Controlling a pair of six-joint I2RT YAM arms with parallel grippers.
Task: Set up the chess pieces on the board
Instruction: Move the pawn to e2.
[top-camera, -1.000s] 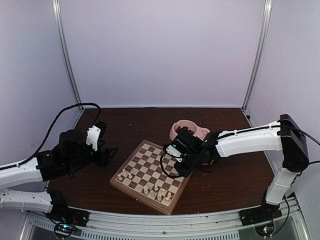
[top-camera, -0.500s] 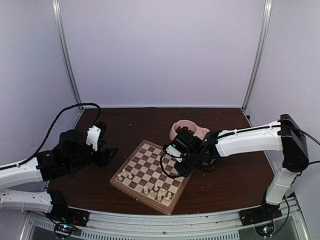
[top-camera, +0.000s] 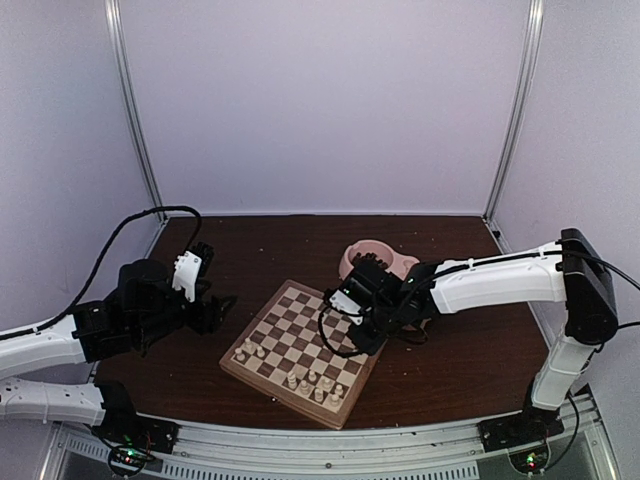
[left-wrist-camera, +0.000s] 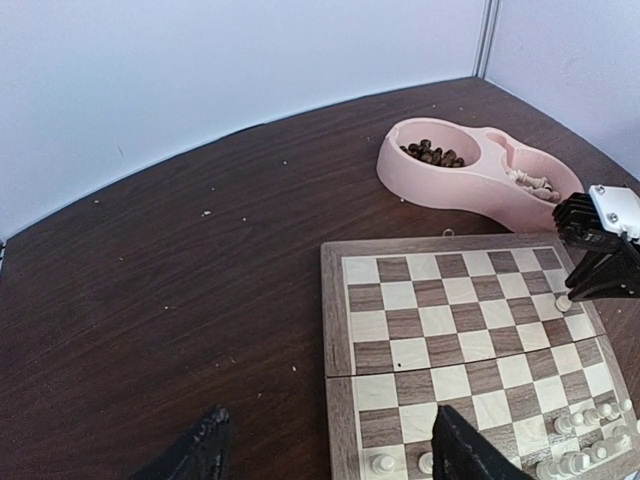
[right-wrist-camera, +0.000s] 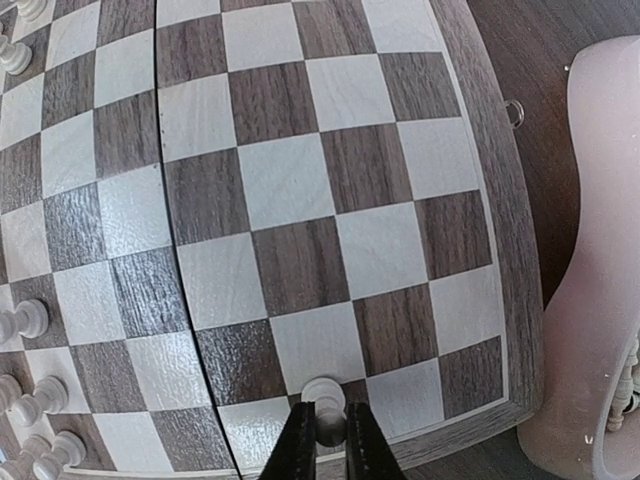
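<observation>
Lower centre of the top view, nearest the arm bases: board (top-camera: 300, 345) lying flat on the dark table (top-camera: 470, 350), one corner turned toward the near edge. Along its nearest side, a cluster of chess pieces (top-camera: 312, 384) standing upright, with a few more by the left corner.

Mid-frame, right: right gripper (top-camera: 365, 338) low over the board's right-hand edge. Grip not legible from above. Bottom centre of the right wrist view: right gripper (right-wrist-camera: 325, 430) closed to a narrow slit, pinching a cream piece (right-wrist-camera: 323, 392) that stands upright in the outermost row, just inside the rim. Same piece (left-wrist-camera: 563, 302) also seen at the right margin of the left wrist view, under the black fingertips.

Mid-frame, left: left gripper (top-camera: 212, 305) over bare table, left of the board and apart from it. Bottom edge of the left wrist view: fingers (left-wrist-camera: 198, 452) spread wide, nothing between them.

Farther back: pink bowl (top-camera: 378, 258) just beyond the board's far right side, partly masked by the right arm from above. Contents shown clearly by the left wrist view alone: dark pieces (left-wrist-camera: 432, 154) in the left compartment, a few cream ones (left-wrist-camera: 530, 181) in the right. In the right wrist view, the bowl's outer wall (right-wrist-camera: 600, 300) at the right margin, with a few cream pieces partly visible inside.
</observation>
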